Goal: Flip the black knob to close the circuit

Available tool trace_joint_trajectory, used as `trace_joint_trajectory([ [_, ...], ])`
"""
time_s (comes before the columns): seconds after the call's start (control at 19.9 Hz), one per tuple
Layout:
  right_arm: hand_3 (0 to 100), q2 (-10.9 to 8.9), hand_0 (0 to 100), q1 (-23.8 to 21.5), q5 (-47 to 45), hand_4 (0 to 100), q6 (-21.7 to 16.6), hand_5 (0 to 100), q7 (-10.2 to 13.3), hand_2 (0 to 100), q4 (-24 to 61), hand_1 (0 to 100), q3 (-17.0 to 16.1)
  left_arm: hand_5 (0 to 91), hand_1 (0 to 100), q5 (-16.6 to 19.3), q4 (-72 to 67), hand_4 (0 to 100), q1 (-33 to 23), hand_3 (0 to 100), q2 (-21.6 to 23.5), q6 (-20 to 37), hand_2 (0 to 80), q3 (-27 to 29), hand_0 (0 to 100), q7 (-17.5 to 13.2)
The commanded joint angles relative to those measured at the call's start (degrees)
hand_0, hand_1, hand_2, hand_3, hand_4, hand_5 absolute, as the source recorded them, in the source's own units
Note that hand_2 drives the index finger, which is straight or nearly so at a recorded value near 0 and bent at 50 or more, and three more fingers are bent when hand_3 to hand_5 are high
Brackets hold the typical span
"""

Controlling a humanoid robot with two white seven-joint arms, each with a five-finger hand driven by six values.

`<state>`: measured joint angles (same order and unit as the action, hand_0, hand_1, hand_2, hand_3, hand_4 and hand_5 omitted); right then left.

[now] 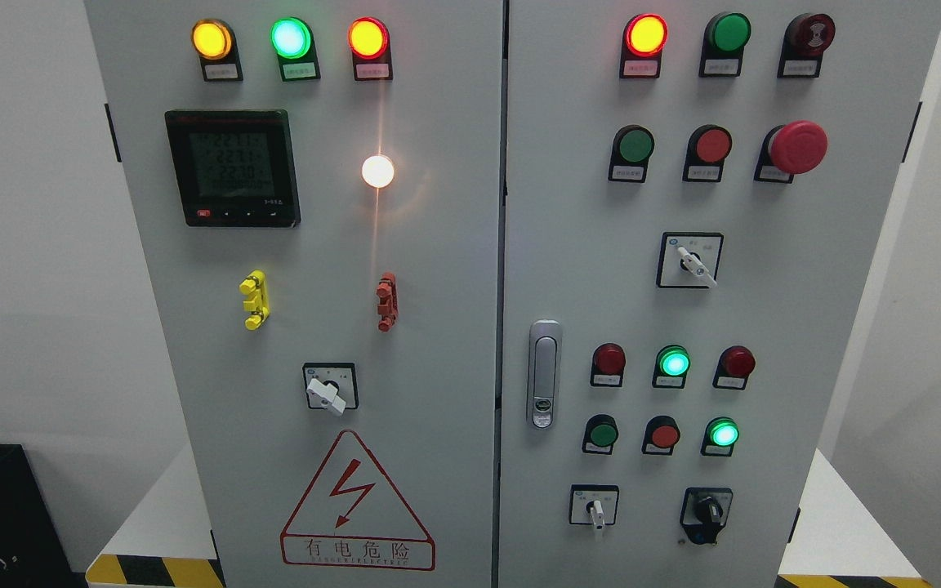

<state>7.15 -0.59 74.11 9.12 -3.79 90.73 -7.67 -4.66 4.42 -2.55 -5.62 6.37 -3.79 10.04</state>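
The black knob [708,513] sits at the lower right of the right-hand cabinet door, on a black plate, its handle pointing roughly straight down. Left of it is a white-handled selector switch [595,510]. Above them two green lamps [673,362] [722,434] glow among unlit red and green buttons. Neither of my hands nor any arm shows in the head view.
A grey two-door cabinet fills the view. Door latch handle [544,374] at centre. Red mushroom stop button [797,147] upper right, white rotary switch [689,261] below it. Left door carries a meter [232,167], lit lamps, a white switch [328,390] and a warning triangle [356,506].
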Motion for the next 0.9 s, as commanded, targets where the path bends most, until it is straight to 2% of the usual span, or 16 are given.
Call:
trace_joint_trajectory([
  [0.0, 100, 0.06, 0, 2.5, 2.6, 99, 0.5, 100, -2.2, 89, 6.4, 0, -0.5, 0.0, 56, 0.0, 0.0, 0, 0.0, 0, 0.0, 0.0, 0.0, -0.1, 12, 0.0],
  [0.3, 100, 0.14, 0, 4.7, 4.1, 99, 0.9, 100, -4.8, 90, 7.5, 0, -0.5, 0.0, 56, 0.0, 0.1, 0, 0.0, 0, 0.0, 0.0, 0.0, -0.1, 12, 0.0],
  [0.6, 100, 0.14, 0, 7.1, 5.3, 99, 1.3, 100, -6.3, 90, 7.4, 0, -0.6, 0.0, 56, 0.0, 0.0, 0, 0.0, 0, 0.0, 0.0, 0.0, 0.0, 12, 0.0],
  [0.85, 100, 0.06, 0, 8.4, 5.8, 99, 1.7, 100, -6.7, 90, 7.4, 0, -1.3, 0.0, 56, 0.0, 0.1, 0, 0.0, 0, 0.0, 0.0, 0.0, 0.0, 12, 0.0],
])
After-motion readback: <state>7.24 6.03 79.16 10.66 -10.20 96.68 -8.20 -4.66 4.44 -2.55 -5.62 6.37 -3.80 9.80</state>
